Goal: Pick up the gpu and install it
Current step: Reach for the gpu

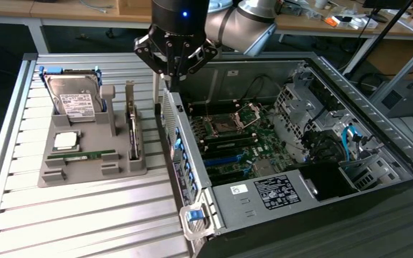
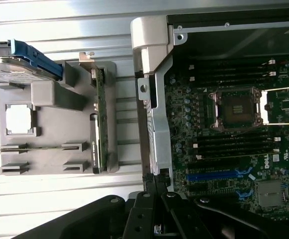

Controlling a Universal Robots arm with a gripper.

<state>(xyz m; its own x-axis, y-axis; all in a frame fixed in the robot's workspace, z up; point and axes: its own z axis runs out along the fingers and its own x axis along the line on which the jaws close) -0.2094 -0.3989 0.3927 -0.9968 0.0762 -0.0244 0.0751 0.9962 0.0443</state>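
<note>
The gpu (image 1: 133,133) stands on edge in the gray holder (image 1: 84,172), in the slot nearest the open computer case (image 1: 185,161). The holder rests on the slatted desk (image 1: 84,220) and also carries a hard drive (image 1: 73,99), a processor (image 1: 66,141) and a memory stick (image 1: 84,156). The gripper (image 1: 176,79) hangs above the case wall, apart from the gpu, jaws together and empty.

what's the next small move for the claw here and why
Probably shift the claw toward the exterior view's left until it is over the gpu, opening it on the way. The claw is shut with nothing in it and hangs over the case edge. The gpu stands on edge in the gray holder, untouched.
</note>
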